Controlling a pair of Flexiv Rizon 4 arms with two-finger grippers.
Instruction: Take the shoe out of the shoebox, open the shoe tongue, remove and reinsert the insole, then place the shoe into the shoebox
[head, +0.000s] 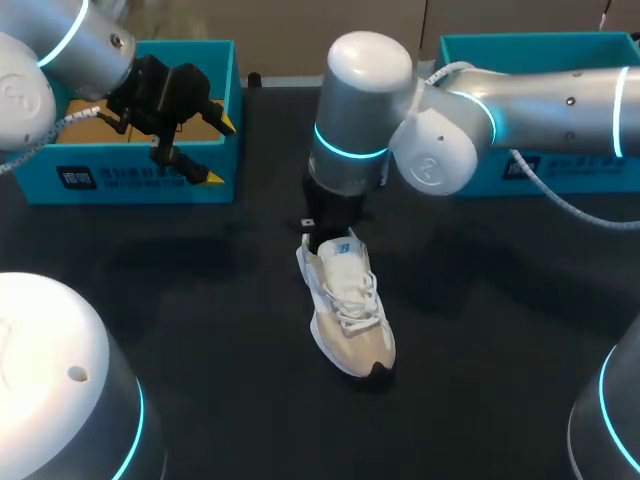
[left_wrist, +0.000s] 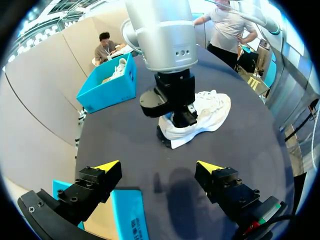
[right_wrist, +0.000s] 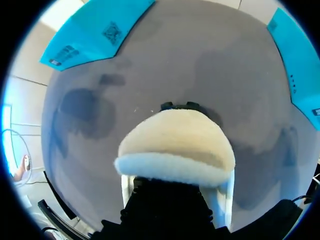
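Note:
A white and beige shoe (head: 350, 310) lies on the dark table (head: 200, 300), toe toward the front. My right gripper (head: 322, 232) points straight down into the shoe's heel opening; its fingertips are hidden inside, and what they touch cannot be seen. In the right wrist view the shoe's heel shows just ahead of the gripper. In the left wrist view the shoe (left_wrist: 212, 110) lies well ahead of my open left gripper (left_wrist: 159, 167), which holds nothing. That left gripper (head: 200, 150) hangs over the front wall of the left blue shoebox (head: 150, 185).
A second blue shoebox (head: 570, 175) stands at the back right; in the left wrist view it (left_wrist: 107, 90) holds another white shoe (left_wrist: 119, 70). My right arm (head: 520, 100) stretches across the back of the table.

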